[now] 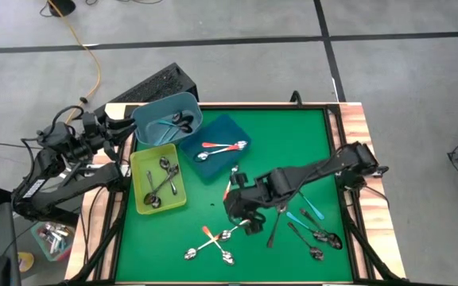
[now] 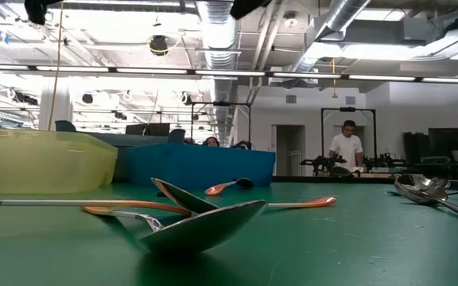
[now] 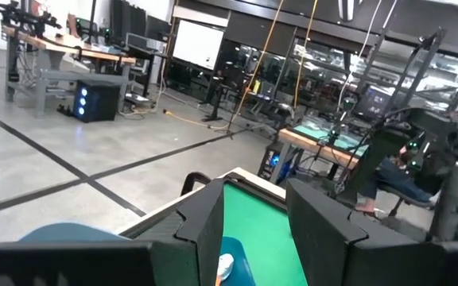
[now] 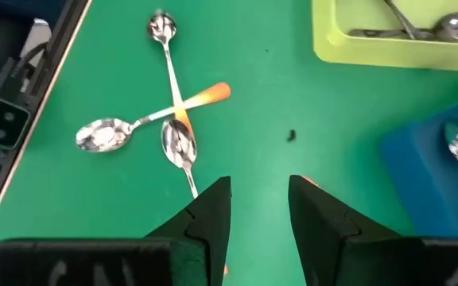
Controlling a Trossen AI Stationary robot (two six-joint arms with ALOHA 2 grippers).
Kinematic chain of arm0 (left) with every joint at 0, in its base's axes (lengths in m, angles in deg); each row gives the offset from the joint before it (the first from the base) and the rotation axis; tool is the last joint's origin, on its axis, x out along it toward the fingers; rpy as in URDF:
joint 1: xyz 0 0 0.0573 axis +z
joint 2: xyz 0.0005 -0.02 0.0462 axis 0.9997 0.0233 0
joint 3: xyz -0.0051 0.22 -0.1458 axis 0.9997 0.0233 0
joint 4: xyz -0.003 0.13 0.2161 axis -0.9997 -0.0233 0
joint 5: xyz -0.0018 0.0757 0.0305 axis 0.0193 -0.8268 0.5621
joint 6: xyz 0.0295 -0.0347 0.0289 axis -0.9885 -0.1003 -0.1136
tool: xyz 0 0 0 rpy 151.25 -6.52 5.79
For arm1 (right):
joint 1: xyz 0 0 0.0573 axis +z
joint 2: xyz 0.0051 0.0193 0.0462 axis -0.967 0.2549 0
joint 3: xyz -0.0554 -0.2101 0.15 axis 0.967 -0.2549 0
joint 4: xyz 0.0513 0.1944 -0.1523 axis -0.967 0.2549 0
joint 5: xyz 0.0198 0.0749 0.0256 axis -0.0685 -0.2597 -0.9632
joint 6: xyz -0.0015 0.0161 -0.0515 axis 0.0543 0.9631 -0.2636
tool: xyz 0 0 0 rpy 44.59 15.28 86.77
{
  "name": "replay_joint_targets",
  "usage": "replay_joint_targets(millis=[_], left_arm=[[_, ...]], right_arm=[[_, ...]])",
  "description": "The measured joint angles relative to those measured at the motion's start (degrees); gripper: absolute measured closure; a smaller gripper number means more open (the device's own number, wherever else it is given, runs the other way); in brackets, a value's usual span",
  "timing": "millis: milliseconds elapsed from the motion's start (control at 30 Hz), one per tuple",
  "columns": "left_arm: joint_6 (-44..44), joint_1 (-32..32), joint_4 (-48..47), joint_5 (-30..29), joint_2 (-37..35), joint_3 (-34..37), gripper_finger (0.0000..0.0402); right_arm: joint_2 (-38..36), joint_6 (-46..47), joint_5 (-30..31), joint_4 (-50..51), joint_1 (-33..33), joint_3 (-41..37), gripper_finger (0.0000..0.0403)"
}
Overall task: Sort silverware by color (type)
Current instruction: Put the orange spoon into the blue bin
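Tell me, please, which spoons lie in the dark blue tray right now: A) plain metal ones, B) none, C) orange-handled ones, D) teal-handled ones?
C: the high view shows spoons with orange handles lying in the dark blue tray.

Person [image 2: 346, 148] at rear bench, orange cable [image 1: 88, 52] on floor, black box [image 1: 156, 85].

In the overhead view the right end effector [image 1: 245, 208] covers part of an orange-handled spoon [image 1: 230, 183] beneath it. The dark blue tray [image 4: 444, 171] is cut by the right wrist picture's edge, as is the yellow-green tray [image 4: 372, 48]. The person [image 2: 346, 148] far behind the counter is wearing a white t-shirt.
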Motion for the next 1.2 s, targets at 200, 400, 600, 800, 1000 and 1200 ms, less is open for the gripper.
replay_joint_targets(millis=[200,400,600,800,1000,1200], left_arm=[[2.42,0.00,-0.04,0.00,0.00,0.00,0.0280],[2.77,0.00,-0.03,0.00,0.00,0.00,0.0280],[2.03,0.00,-0.04,-1.06,0.00,0.00,0.0280],[1.90,0.00,-0.05,-1.48,0.00,0.00,0.0280],[1.79,0.00,-1.21,-1.50,0.00,0.00,0.0280],[1.76,0.00,-2.93,-1.50,0.02,0.00,0.0280]], right_arm=[[0.00,1.83,-0.43,-9.94,1.40,-8.96,0.0266],[0.07,4.36,-0.60,-15.63,2.18,-18.49,0.0266],[0.06,4.31,-0.58,-23.28,2.76,-23.92,0.0266],[0.07,2.96,-1.61,-28.21,2.90,-26.58,0.0265],[2.56,-1.56,-2.49,-31.58,2.85,-26.78,0.0244],[5.10,-2.14,-4.47,-33.29,2.86,-26.76,0.0217]])
